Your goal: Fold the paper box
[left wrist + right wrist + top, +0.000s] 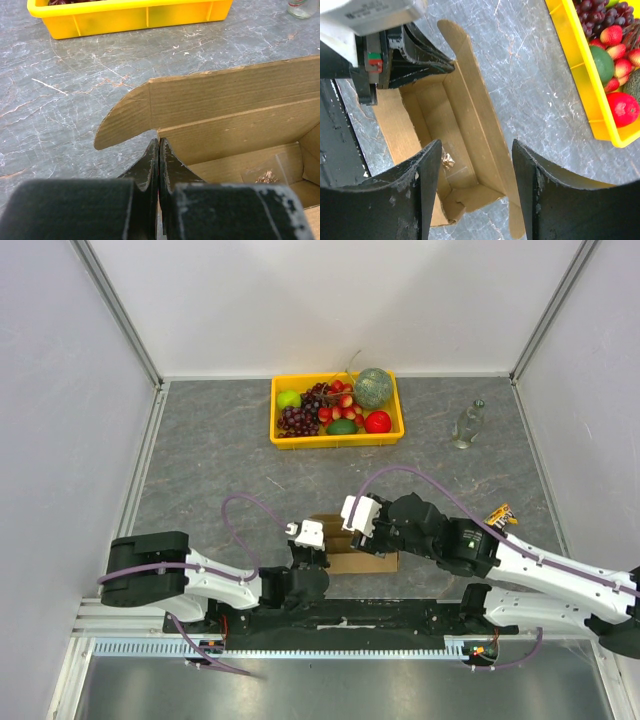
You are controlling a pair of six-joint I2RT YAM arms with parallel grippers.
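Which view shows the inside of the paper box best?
The right wrist view: it looks down into the paper box, floor and walls visible. The left wrist view shows one wall and flap; the top view, only a small part.

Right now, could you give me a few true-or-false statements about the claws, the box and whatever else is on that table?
1. The left claw is shut on a wall of the box. True.
2. The right claw grips the box. False: it is open, above the box.
3. The crate holds fruit. True.
4. The box is closed. False: its top is open, with a flap standing up.
5. From above, the bottle stands left of the crate. False: it stands to its right.
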